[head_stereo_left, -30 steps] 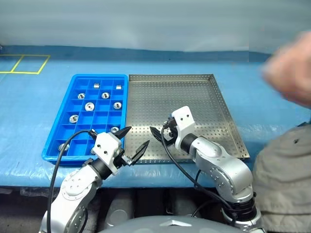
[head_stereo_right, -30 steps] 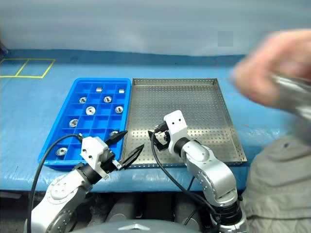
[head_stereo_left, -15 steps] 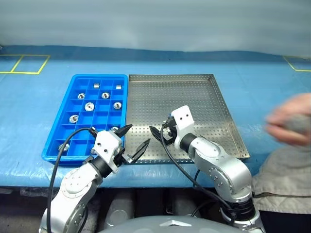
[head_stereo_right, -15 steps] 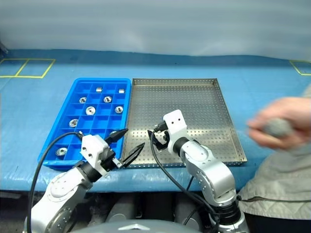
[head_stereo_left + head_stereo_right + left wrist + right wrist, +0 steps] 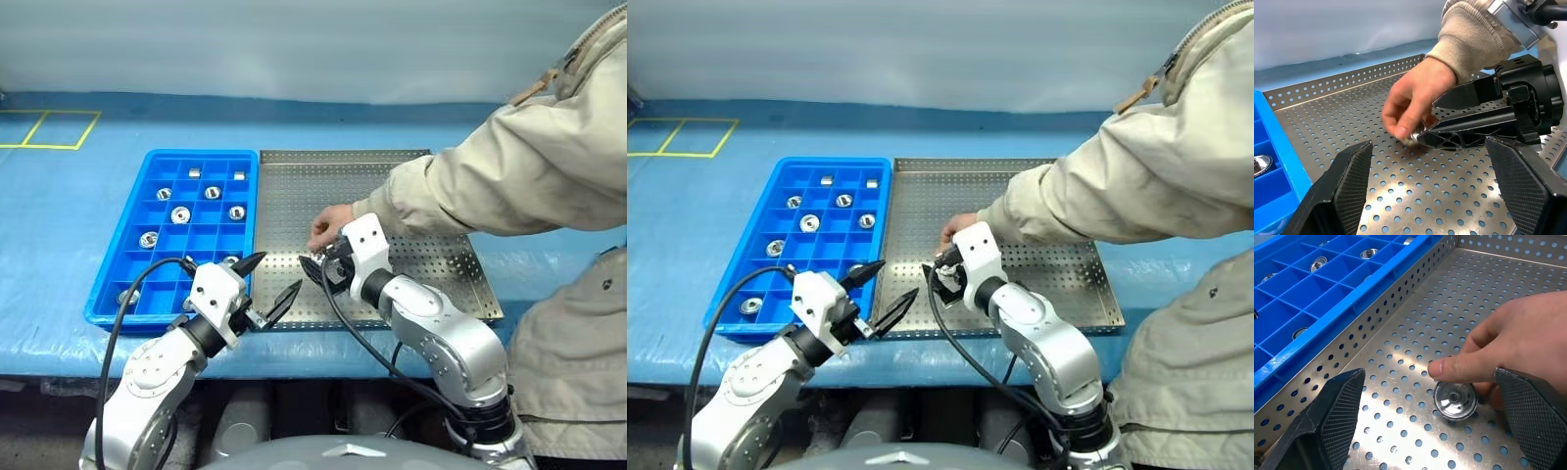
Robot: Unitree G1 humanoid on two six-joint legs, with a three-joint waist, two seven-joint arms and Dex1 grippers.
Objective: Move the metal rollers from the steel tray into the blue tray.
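Observation:
The steel tray (image 5: 294, 196) lies mid-table, its perforated floor bare on the left. A person's hand (image 5: 330, 225) holds one metal roller (image 5: 1455, 400) down on that floor, thumb on top. My right gripper (image 5: 318, 269) stands open just in front of the hand, the roller between its spread fingers (image 5: 1334, 416) but apart from them. The blue tray (image 5: 108, 294) lies against the steel tray's left side with several metal rollers (image 5: 180, 214) in its compartments. My left gripper (image 5: 278, 272) hangs open and holds nothing, over the near rims where the two trays meet.
The person's beige sleeve (image 5: 490, 186) reaches in from the right across the steel tray's right half. The person's body (image 5: 578, 372) stands close at my right. Blue sheeting (image 5: 59, 215) covers the table, with yellow tape lines (image 5: 49, 127) at the far left.
The person's arm has come in from the right and across the steel tray, and the hand now holds a roller down in front of my right gripper. Both grippers have stayed put.

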